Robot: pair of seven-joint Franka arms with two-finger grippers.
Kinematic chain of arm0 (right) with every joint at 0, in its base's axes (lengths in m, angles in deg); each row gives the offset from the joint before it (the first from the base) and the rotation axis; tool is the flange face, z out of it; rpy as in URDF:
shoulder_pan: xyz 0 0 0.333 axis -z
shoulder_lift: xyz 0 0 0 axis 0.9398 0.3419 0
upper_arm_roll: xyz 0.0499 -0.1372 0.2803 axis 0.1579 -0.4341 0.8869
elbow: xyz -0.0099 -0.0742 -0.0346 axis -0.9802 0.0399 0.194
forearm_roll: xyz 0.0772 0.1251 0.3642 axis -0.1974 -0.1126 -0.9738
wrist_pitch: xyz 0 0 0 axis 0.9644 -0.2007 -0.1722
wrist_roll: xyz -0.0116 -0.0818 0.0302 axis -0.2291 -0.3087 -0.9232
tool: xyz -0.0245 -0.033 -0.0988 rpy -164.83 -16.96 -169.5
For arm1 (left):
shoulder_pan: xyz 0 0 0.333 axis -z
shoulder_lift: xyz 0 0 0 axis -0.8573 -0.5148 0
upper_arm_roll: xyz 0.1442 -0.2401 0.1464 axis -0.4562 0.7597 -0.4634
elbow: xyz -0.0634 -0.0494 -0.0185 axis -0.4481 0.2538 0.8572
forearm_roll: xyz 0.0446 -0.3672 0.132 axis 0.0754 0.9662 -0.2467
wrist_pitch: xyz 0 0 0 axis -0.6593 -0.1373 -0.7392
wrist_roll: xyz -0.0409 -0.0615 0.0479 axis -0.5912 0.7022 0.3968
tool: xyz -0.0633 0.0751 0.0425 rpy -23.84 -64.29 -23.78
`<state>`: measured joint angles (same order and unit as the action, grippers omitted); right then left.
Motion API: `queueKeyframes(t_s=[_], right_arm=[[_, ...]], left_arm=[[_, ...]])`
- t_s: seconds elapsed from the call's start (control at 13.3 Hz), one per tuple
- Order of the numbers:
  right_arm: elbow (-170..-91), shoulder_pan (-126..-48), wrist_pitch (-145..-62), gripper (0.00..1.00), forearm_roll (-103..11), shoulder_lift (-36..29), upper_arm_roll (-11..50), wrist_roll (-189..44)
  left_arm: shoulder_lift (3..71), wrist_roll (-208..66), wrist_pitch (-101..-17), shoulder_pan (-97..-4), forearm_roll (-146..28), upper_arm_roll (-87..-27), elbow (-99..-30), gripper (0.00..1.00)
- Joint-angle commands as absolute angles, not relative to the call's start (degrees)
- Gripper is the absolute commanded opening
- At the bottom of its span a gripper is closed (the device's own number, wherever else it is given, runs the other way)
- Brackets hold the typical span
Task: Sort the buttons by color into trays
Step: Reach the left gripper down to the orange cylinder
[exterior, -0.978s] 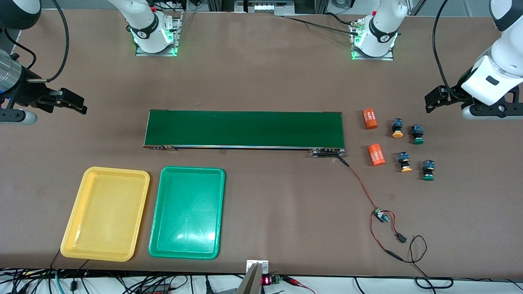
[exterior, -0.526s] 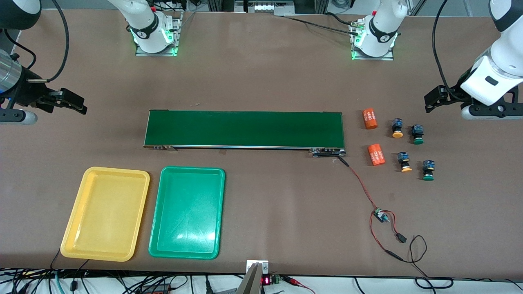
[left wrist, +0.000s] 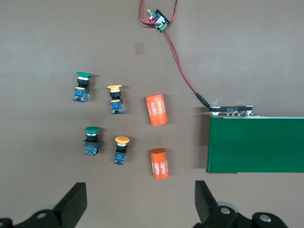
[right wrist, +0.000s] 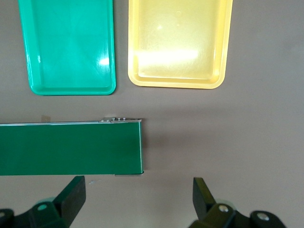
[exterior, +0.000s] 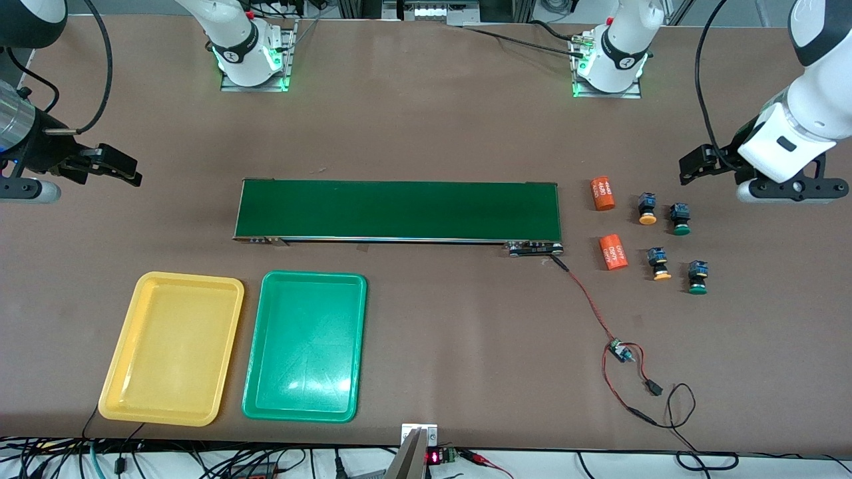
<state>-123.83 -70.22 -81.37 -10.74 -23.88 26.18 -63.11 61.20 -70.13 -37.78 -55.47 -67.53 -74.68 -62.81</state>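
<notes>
Two orange-capped buttons (exterior: 647, 208) (exterior: 659, 263) and two green-capped buttons (exterior: 679, 219) (exterior: 697, 277) lie on the table at the left arm's end. The left wrist view shows the same cluster, green caps (left wrist: 83, 85) (left wrist: 91, 141) and orange caps (left wrist: 115, 99) (left wrist: 121, 149). My left gripper (exterior: 691, 170) (left wrist: 141, 197) hangs open and empty over bare table beside them. The yellow tray (exterior: 172, 346) (right wrist: 180, 42) and green tray (exterior: 305, 346) (right wrist: 71, 47) lie side by side, both empty. My right gripper (exterior: 130, 171) (right wrist: 137, 192) is open, over bare table by the conveyor's end.
A long dark-green conveyor belt (exterior: 399, 209) crosses the middle of the table. Two orange cylinders marked 4680 (exterior: 603, 193) (exterior: 613, 251) lie between it and the buttons. A red wire with a small circuit board (exterior: 619, 350) runs from the belt toward the front camera.
The left arm has shifted a little toward the conveyor and the buttons. The right arm, buttons and trays have not moved.
</notes>
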Motion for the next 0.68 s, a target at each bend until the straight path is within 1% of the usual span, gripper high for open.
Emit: queueKeyframes(t_s=[0.0,0.15,0.3,0.45,0.6], right_arm=[[-124.59,-70.19,-82.01,1.0,-10.85,-24.35,26.16,-62.6],[-124.59,-70.19,-82.1,1.0,-10.85,-24.35,26.16,-62.6],[-124.59,-70.36,-82.1,1.0,-10.85,-24.35,26.25,-62.51],[-124.59,-70.45,-82.27,1.0,-10.93,-24.26,26.25,-62.51],[-124.5,-70.45,-82.28,1.0,-10.93,-23.99,26.25,-62.51]], left_arm=[[53.54,-70.11,-32.95,-55.67,-66.51,-74.96,-54.59,1.0],[52.55,-69.49,-31.01,-55.77,-66.16,-75.05,-53.86,1.0],[50.19,-70.19,-31.96,-55.5,-66.68,-74.79,-54.22,1.0],[47.03,-70.19,-36.95,-55.85,-66.69,-74.79,-54.92,1.0],[46.49,-71.33,-40.91,-55.15,-66.69,-74.7,-58.68,1.0]])
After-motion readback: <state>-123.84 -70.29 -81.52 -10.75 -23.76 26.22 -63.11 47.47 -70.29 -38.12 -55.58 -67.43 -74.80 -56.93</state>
